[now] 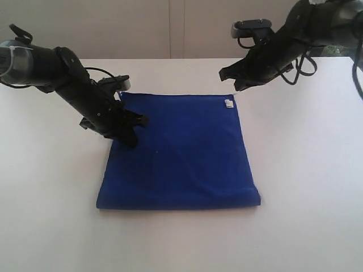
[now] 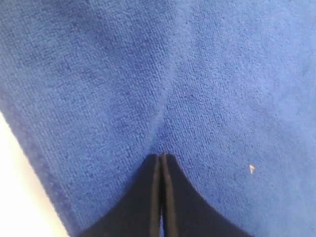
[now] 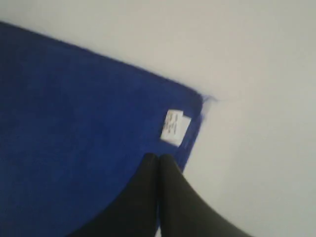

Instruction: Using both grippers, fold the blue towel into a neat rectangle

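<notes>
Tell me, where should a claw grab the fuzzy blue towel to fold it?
Probably the far corner beside the small white tag of the deep-blue terry cloth towel. It lies flat on the white table, so only edges and corners offer a lip. Come from above on the right side, where the shut right claw hovers close and bare table borders that corner.

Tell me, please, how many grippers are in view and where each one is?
2. The left gripper is down on the blue towel near its left edge, shut. The right gripper hangs by the towel's far right corner, near the white tag, also shut. None looks hidden.
</notes>
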Controlling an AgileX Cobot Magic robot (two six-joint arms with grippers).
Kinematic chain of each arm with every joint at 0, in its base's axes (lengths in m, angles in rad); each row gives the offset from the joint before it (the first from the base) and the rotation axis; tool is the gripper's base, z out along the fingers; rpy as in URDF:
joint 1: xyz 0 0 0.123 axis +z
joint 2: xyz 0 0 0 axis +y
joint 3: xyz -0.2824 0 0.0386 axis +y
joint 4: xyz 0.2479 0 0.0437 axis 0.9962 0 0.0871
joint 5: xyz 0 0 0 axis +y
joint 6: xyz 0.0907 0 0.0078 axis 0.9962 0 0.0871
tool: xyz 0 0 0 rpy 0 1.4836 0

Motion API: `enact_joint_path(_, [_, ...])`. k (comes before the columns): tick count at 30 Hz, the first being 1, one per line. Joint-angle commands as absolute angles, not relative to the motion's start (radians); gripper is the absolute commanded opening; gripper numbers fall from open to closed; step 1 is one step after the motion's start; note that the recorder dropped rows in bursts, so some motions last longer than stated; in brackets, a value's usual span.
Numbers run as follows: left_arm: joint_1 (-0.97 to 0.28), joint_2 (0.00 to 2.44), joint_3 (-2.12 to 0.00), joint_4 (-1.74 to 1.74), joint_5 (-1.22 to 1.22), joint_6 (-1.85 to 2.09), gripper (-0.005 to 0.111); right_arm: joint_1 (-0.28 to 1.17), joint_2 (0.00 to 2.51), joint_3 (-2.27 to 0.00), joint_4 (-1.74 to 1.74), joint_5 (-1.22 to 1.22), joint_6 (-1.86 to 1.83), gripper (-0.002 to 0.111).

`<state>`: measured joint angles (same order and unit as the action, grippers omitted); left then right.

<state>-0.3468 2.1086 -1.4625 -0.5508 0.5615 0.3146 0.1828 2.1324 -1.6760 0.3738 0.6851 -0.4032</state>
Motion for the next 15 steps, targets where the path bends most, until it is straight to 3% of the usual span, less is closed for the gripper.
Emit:
enact_joint_path(1, [-0.351, 2.005, -1.457, -0.535, 0.635, 0.322, 0.0, 0.178, 2.072, -1.673, 0.362, 0.968, -0.396, 0.0])
enact_joint_path(6, [-0.353, 1.871, -1.405, -0.436, 0.797, 0.31, 0.0, 0.197, 1.979, -1.594, 0.362, 1.081, -0.361, 0.0])
enact_joint_path(15, [-0.448, 1.759, -1.174, -0.417, 0.695, 0.314, 0.0, 0.321, 1.839, -1.337, 0.362, 0.96, -0.345, 0.0])
